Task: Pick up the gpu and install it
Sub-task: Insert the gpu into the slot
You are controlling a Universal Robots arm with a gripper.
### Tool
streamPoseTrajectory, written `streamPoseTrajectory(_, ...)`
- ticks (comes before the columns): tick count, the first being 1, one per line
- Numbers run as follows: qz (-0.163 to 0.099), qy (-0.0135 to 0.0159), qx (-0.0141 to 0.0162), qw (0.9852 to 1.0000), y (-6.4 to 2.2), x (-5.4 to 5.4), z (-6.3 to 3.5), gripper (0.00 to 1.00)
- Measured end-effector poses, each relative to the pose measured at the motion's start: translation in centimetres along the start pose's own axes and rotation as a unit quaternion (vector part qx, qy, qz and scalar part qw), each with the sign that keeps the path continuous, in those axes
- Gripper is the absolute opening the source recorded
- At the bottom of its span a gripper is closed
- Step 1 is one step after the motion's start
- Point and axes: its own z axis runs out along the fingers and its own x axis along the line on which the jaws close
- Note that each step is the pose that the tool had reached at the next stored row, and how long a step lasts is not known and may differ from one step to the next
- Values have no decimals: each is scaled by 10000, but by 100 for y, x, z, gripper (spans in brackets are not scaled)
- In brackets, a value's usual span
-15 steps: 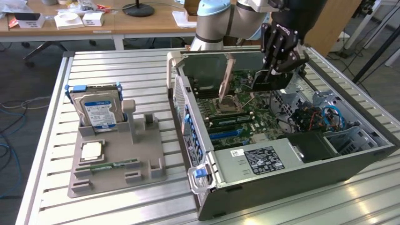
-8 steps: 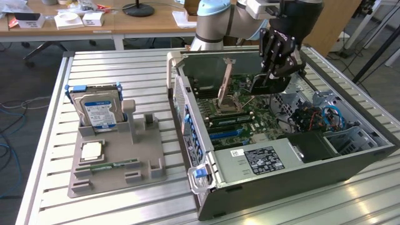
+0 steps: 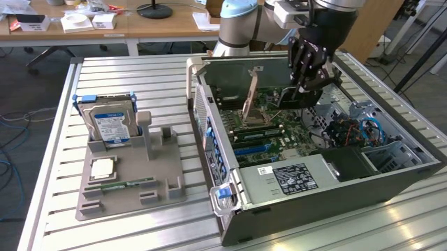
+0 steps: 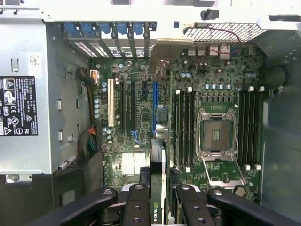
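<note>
One gripper (image 4: 161,193) hangs inside the open computer case (image 3: 307,225), its black fingers (image 4: 137,205) clamped on the gpu (image 4: 158,176), held edge-on just above the motherboard (image 4: 141,77) near the blue slot (image 4: 154,101); a hard drive (image 3: 108,125) stands upright in the grey holder (image 3: 125,196) at the exterior view's left

Robotics lab: a robot arm (image 3: 241,26) and its gripper (image 3: 302,99) hang over an open computer case (image 3: 335,188) on a slatted metal workbench (image 3: 125,73), a hard drive (image 3: 108,123) standing in a grey holder (image 3: 160,183) alongside; wooden desks (image 3: 175,26) with boxes (image 3: 77,22) behind, loose cables (image 3: 14,117) on the floor.
</note>
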Motion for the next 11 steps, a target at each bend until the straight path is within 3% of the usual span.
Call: streamPoseTrajectory(11, 2, 3, -13, 10000, 2, 3, 157, 26)
